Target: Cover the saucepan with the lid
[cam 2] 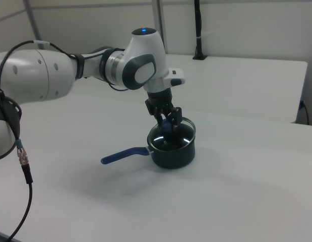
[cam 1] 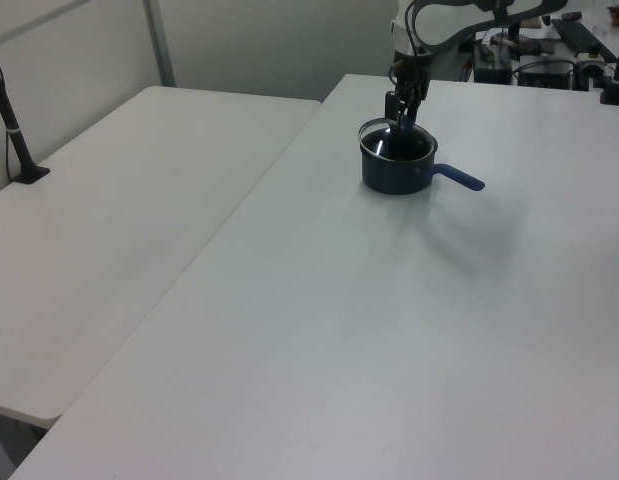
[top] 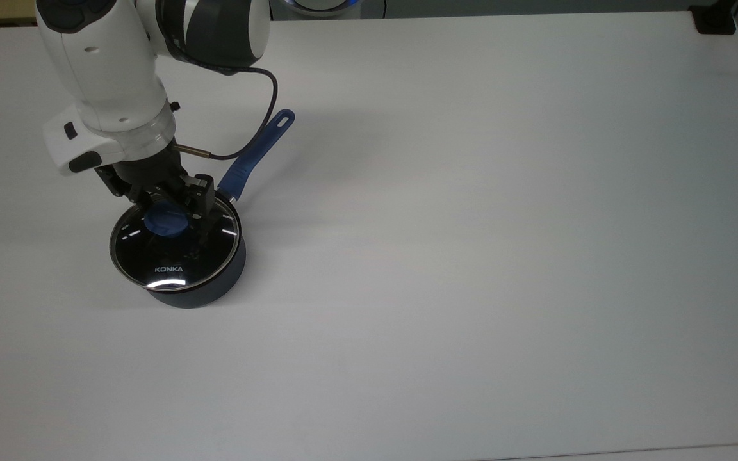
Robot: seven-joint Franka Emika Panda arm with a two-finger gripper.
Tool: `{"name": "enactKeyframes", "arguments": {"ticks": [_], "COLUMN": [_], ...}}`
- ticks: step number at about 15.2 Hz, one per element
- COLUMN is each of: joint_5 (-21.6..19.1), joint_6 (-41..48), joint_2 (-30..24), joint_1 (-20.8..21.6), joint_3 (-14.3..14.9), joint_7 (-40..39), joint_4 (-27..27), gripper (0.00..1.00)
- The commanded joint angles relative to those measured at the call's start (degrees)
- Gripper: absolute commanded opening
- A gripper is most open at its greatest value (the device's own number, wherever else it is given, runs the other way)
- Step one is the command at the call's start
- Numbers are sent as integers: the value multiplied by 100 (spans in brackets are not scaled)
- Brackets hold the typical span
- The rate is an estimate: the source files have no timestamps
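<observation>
The lid (top: 175,246) sits on top of the saucepan (top: 205,294) near the top view's left edge, its steel rim ringing the pan's mouth. In the top view it appears a little off-centre, toward the top view's upper left, so that a crescent of the pan's dark blue-grey wall shows below and to the right of it; whether it lies fully seated or slightly tilted cannot be told. The white "KONKA" lettering reads clearly on the glass, and bright reflections streak the disc, so the pan's black inside is hard to make out through it.

The blue knob (top: 165,221) is partly covered by the gripper (top: 167,205), whose two dark fingers stand on either side of the knob. They look closed around it, though the actual contact is hidden behind the finger bodies. In the right view the gripper (cam 2: 167,121) comes down onto the lid (cam 2: 172,136) from above, the knob a small blue patch between the fingers.

The blue handle (top: 257,152) runs from the pan toward the top view's upper right, its oval hole visible at the far end; along its middle passes a black cable (top: 260,109) looping from the arm (top: 113,77). In the left view the saucepan (cam 1: 395,170) is small and far off, and the gripper is too small there to read.

Everything stands on a white table (top: 471,256).
</observation>
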State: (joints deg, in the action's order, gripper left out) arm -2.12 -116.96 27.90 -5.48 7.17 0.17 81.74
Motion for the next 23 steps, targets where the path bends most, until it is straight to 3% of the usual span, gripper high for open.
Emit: {"name": "enactKeyframes", "arguments": {"ticks": [1, 9, 16, 23], "joint_5": [-122, -219, -544, -544], "joint_6": [-169, -187, 68, 305], "joint_2": [-126, -135, -144, -223], "joint_1": [100, 91, 82, 82], "joint_3": [110, 110, 171, 215], "joint_7": [-158, 0, 106, 88], "joint_4": [176, 176, 132, 123], "gripper": [64, 60, 59, 59]}}
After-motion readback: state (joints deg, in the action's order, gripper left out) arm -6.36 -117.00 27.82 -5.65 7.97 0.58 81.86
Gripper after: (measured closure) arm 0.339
